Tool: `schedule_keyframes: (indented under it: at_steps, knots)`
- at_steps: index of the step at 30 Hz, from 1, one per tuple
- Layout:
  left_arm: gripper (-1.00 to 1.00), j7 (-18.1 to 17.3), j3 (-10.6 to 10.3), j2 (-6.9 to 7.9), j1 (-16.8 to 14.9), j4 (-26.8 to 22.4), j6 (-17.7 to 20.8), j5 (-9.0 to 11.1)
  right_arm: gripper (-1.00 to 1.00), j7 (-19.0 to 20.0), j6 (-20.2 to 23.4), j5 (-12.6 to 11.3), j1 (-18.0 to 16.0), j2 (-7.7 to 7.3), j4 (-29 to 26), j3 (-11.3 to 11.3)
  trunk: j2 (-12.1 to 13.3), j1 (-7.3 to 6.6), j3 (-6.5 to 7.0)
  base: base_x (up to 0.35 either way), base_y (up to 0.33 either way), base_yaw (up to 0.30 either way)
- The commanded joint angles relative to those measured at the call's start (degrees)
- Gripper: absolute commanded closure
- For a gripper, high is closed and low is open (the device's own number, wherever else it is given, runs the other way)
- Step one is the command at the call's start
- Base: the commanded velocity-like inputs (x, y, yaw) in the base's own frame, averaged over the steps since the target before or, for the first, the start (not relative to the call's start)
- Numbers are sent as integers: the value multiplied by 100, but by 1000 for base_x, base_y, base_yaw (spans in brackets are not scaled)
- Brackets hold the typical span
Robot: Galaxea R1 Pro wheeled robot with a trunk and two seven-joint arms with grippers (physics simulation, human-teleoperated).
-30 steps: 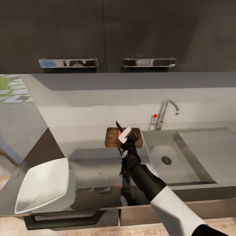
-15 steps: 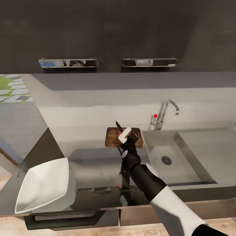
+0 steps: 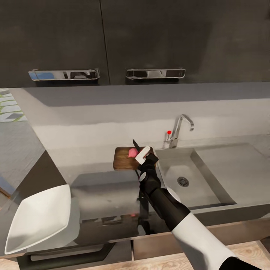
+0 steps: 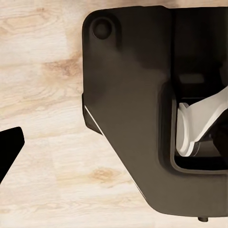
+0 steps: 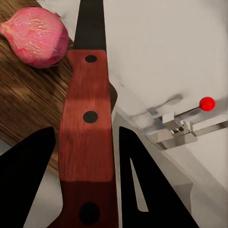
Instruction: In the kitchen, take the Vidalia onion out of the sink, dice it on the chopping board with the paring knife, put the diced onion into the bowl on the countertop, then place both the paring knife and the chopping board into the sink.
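The pinkish Vidalia onion [image 3: 132,152] lies on the brown chopping board [image 3: 123,159], which sits on the countertop just left of the sink [image 3: 210,168]. My right gripper [image 3: 147,158] is shut on the paring knife's handle [image 3: 142,154] at the board's right edge. The dark blade [image 3: 135,144] points up and away past the onion. In the right wrist view the riveted wooden handle [image 5: 88,128] runs between my black fingers [image 5: 26,180], with the onion [image 5: 38,35] beside the blade [image 5: 90,23] on the board [image 5: 23,99]. The white bowl [image 3: 37,217] stands near the counter's front left.
A chrome faucet [image 3: 179,129] with a red knob [image 3: 169,132] rises behind the sink; the knob [image 5: 206,103] also appears in the right wrist view. Dark wall cabinets hang overhead. My left gripper's finger [image 4: 9,147] hangs over wooden floor beside the dark robot base [image 4: 137,118].
The whole head view has shifted, so the camera moved. The gripper with the knife now stands at the board's right edge instead of over it, and the onion has come into view.
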Motion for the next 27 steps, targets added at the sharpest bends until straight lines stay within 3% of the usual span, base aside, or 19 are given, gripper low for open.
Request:
schedule_keyframes:
  at_steps: [1, 13, 27]
  knots:
    - [-100, 39, -48, 5, 0, -9, -9, 45, 100, -27, 34, -11, -7, 0, -1, 14, -11, 4, -10, 0, 0, -8]
    - [-100, 39, -48, 5, -1, -8, -10, 45, 100, -22, 34, -139, -7, 0, -8, 22, -11, 4, -18, 0, 0, -1]
    - [-100, 39, -48, 5, -1, 1, -10, 45, 100, -28, 34, -157, -7, 0, 4, 14, -11, 4, -123, 0, 0, 0]
